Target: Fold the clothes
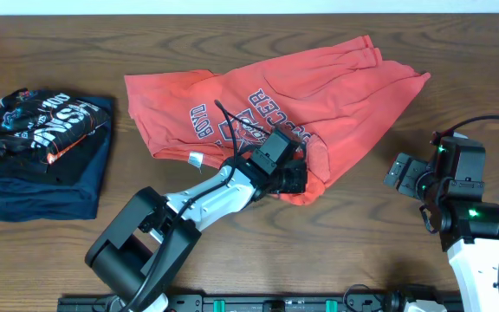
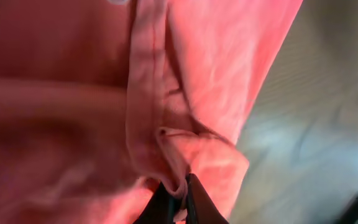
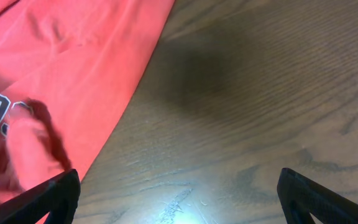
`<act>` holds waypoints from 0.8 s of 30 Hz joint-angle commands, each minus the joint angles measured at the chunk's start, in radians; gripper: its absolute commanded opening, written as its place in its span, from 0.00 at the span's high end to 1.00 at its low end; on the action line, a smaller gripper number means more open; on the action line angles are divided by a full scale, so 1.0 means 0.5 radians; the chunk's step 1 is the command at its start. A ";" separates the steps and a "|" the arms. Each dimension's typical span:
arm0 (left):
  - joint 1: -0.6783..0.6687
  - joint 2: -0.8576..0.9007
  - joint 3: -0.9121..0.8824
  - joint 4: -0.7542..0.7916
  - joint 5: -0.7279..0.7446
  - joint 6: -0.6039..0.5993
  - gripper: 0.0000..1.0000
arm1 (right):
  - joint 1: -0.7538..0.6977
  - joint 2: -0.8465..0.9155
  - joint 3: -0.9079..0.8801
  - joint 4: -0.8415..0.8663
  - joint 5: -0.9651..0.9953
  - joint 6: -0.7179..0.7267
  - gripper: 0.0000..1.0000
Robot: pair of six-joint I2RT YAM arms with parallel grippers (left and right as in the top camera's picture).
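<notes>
The left pincer (image 1: pixel 293 176) is closed on the shirt (image 1: pixel 319 95). In its wrist view the two tips meet on a small fold of orange cloth, right beside a stitched hem band that runs away from the tips. No gap shows between them, so the pinch looks narrow and firm. The grip is on the near edge of the shirt, the edge closest to the robot's side. I think this place was chosen because an edge gives a thin layer to seize, and from there the cloth can be lifted and drawn out flat.

The shirt itself is not folded yet. It lies crumpled on the table (image 1: pixel 232 35), spread mostly beyond the left pincer and to both sides of it, with the chest print partly showing and wrinkled. A white label (image 1: pixel 195 159) sits on the cloth edge to the left of this pincer.

The right pincer (image 1: pixel 403 173) is wide open and holds nothing. It hangs over bare wood, and the shirt's edge lies just to its left. To my judgement it is placed there to take a second point of the hem.

A pile (image 1: pixel 46 147) of dark folded clothes lies far to the left of the left pincer, well apart from the shirt.
</notes>
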 commanded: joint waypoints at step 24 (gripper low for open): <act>-0.002 -0.819 -0.011 -1.724 0.715 0.275 0.51 | -0.010 0.001 0.014 0.046 0.031 -0.008 0.01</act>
